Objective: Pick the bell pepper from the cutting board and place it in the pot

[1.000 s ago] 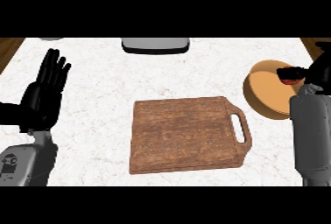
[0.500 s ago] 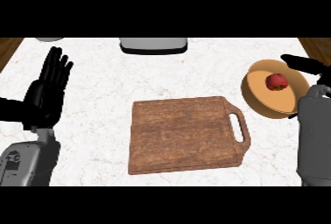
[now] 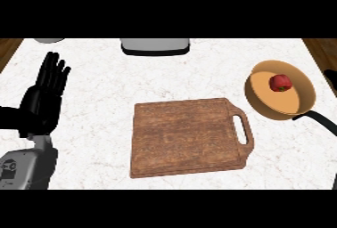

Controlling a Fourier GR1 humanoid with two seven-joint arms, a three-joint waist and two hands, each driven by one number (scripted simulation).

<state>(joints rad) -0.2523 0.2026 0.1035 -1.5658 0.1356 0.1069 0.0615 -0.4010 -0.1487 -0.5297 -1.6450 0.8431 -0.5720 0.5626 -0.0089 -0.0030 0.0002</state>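
Note:
The red bell pepper (image 3: 281, 83) lies inside the tan pot (image 3: 263, 99) at the right of the counter, with nothing touching it. The pot's black handle (image 3: 320, 120) points toward the lower right. The wooden cutting board (image 3: 187, 136) lies bare in the middle, its grip slot toward the pot. My left hand (image 3: 41, 100) rests open at the left edge, fingers up, far from the board. Of my right hand (image 3: 331, 81) only a dark sliver shows at the right edge, beside the pot.
A grey appliance (image 3: 154, 46) stands at the counter's back edge, and a grey round object (image 3: 49, 40) sits at the back left. Wood floor shows past both back corners.
My right hand has let go of the bell pepper over the pot and pulled away to the right, nearly out of view. The pepper now rests in the pot. The left hand is still.

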